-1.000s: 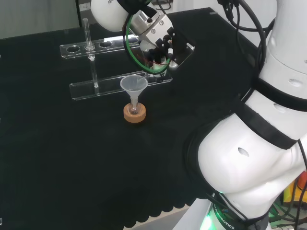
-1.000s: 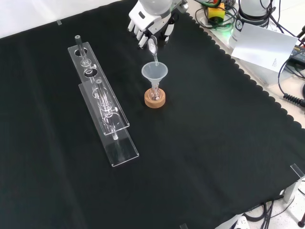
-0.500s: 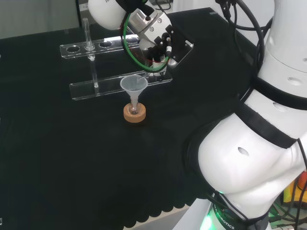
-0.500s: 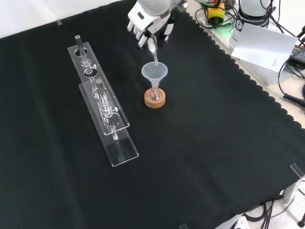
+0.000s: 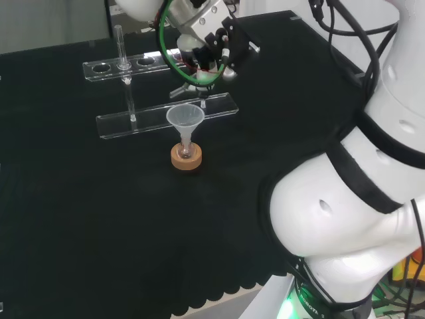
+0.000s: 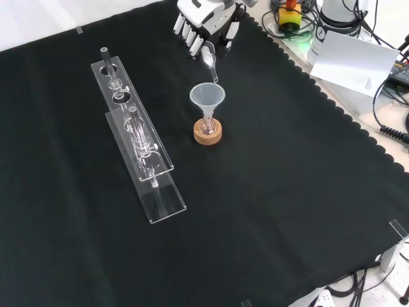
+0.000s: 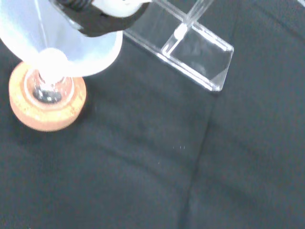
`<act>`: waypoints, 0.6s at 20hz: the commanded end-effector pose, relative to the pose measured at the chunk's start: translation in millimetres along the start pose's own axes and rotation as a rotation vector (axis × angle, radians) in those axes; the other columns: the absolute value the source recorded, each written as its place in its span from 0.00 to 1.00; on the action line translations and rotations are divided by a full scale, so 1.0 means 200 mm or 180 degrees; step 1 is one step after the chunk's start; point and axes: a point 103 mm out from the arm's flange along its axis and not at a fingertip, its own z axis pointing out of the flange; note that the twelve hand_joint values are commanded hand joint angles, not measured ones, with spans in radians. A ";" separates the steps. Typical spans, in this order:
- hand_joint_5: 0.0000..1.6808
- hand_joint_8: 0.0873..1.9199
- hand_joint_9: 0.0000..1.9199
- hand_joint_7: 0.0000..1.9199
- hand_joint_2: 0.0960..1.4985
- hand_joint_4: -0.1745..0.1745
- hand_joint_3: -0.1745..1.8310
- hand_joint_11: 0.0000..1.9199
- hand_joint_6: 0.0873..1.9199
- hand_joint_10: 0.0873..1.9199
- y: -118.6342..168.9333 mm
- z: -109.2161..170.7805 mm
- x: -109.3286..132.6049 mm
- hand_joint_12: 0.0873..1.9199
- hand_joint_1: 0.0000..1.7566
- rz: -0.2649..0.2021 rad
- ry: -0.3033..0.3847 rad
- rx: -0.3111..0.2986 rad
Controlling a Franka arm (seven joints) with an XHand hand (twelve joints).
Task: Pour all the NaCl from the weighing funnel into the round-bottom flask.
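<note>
In the front view, a clear rack (image 6: 137,137) with thin glass tubes lies on the black surface (image 6: 268,211), well to the left of the cork ring (image 6: 208,133). The cork ring is the middle thing here. A small round flask (image 6: 208,126) sits in the ring, and a wide plastic funnel (image 6: 207,97) stands upright in the flask's neck.

Up above the cork ring, near the top of the front view, is the hand (image 6: 206,18). Its fingers are curled around a little clear weighing funnel (image 6: 209,59). The weighing funnel is tilted, with its thin tip pointing down at the wide funnel. The tip is just above the wide funnel's rim and apart from it.

In the head view, the hand (image 5: 207,43) is above the cork ring (image 5: 186,157) and a bit to the right.
</note>
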 end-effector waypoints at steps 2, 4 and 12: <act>0.64 0.42 0.57 0.55 0.65 0.59 0.17 0.44 0.48 0.20 0.07 0.23 -0.05 0.52 0.70 0.0110 -0.0343 0.0418; 0.64 0.42 0.57 0.55 0.65 0.59 0.17 0.44 0.48 0.20 0.07 0.24 -0.06 0.52 0.70 0.0106 -0.0332 0.0420; 0.64 0.42 0.57 0.55 0.65 0.59 0.17 0.45 0.48 0.20 0.06 0.24 -0.06 0.52 0.70 0.0117 -0.0286 0.0414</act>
